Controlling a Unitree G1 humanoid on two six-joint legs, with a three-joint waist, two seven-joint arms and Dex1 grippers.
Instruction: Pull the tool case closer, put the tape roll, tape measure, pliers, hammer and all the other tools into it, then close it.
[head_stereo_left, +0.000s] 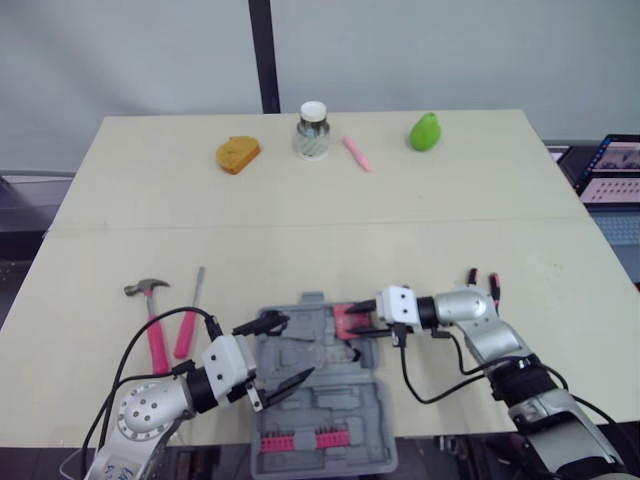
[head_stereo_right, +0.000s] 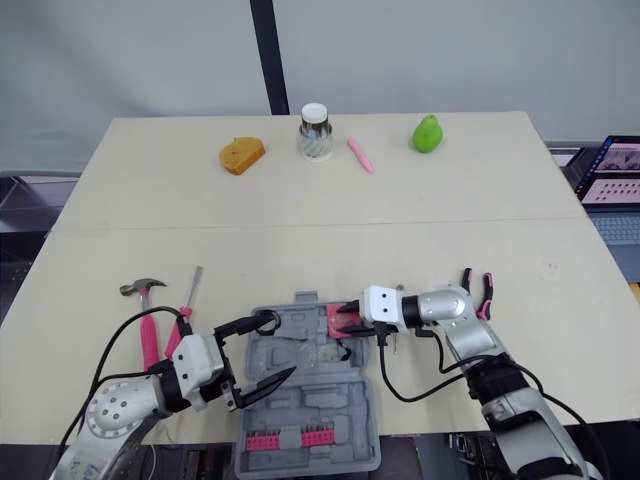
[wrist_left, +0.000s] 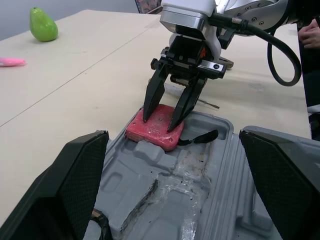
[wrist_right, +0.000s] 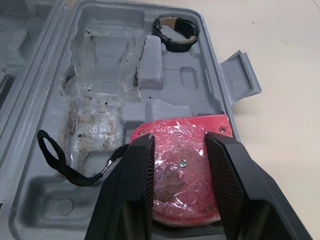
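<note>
Lower ctr of left eye view: grey tool case (head_stereo_left: 320, 425) lies open. R gripper (head_stereo_left: 355, 322) clamped on red tape measure (head_stereo_left: 342, 318) at case's upper-right corner. L gripper (head_stereo_left: 297, 347) wide open, empty, over case. Hammer (head_stereo_left: 150, 310) and screwdriver (head_stereo_left: 190, 312) lower left; pliers (head_stereo_left: 493, 287) right of ctr. Right wrist view: tape roll (wrist_right: 175, 27) sits in a case pocket.

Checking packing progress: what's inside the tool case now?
Inside the tool case: a black tape roll, the red tape measure in the right gripper, and red bits in the near half. What lies beneath the tape measure is covered.
</note>
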